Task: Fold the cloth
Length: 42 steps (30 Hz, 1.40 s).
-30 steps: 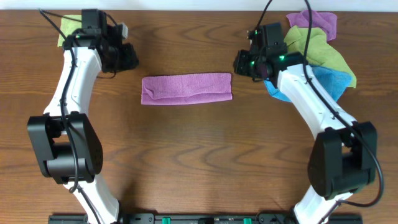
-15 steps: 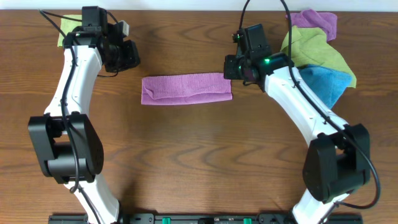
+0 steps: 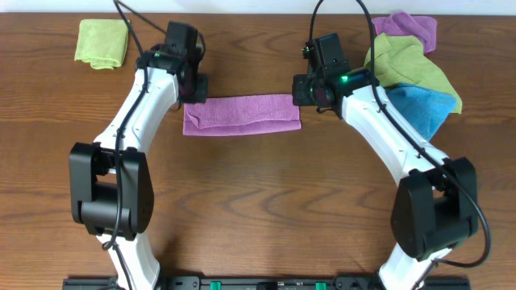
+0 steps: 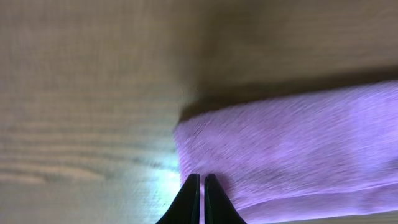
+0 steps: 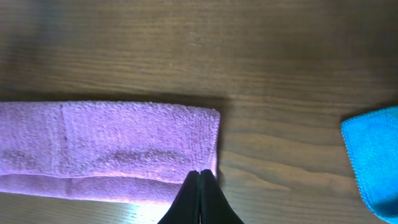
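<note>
The orchid cloth (image 3: 242, 114) lies in the middle of the table, folded into a long flat strip. My left gripper (image 3: 193, 94) is at its left end. In the left wrist view the cloth (image 4: 298, 149) fills the right side, and the gripper (image 4: 200, 178) has its tips together over that end, with only a sliver of gap. My right gripper (image 3: 303, 93) is at the cloth's right end. In the right wrist view it (image 5: 200, 173) is shut, tips just inside the right edge of the cloth (image 5: 112, 143). Neither holds any fabric that I can see.
A folded green cloth (image 3: 102, 42) lies at the back left. A pile at the back right holds another purple cloth (image 3: 413, 28), a green one (image 3: 407, 63) and a blue one (image 3: 426, 109); the blue one also shows in the right wrist view (image 5: 373, 163).
My left gripper has swung from the back left to the cloth's left end. My right gripper moved left to the cloth's right end. The cloth has not moved.
</note>
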Each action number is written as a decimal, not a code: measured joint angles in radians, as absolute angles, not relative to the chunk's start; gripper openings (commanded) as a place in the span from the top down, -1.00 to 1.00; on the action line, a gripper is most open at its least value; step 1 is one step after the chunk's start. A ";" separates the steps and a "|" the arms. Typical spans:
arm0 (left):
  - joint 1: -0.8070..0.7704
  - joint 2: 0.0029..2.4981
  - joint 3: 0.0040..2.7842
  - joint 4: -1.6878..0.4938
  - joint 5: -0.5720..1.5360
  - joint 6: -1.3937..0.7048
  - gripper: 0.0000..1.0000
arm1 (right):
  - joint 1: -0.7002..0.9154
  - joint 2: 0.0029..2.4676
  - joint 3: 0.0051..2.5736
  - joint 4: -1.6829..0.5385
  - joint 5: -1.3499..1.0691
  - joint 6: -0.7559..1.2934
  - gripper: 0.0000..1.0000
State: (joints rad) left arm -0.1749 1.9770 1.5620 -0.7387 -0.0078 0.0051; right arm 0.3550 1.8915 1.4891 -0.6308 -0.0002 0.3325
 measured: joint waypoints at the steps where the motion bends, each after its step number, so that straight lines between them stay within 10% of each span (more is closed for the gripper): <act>1: -0.171 1.980 1.539 -0.736 -0.012 0.005 0.88 | 0.355 1.892 1.489 -0.633 0.002 0.332 0.97; 36: -0.168 2.082 1.413 -0.594 0.098 -0.025 0.88 | 0.330 1.899 1.489 -0.643 0.017 0.328 0.97; 42: -0.168 2.082 1.414 -0.596 0.098 -0.026 0.88 | 0.289 2.011 1.489 -0.642 -0.113 0.321 -0.21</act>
State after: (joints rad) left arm -0.1677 2.0815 1.4143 -0.5964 0.0982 -0.0257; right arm 0.2893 2.0106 1.4887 -0.6422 -0.1127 0.3214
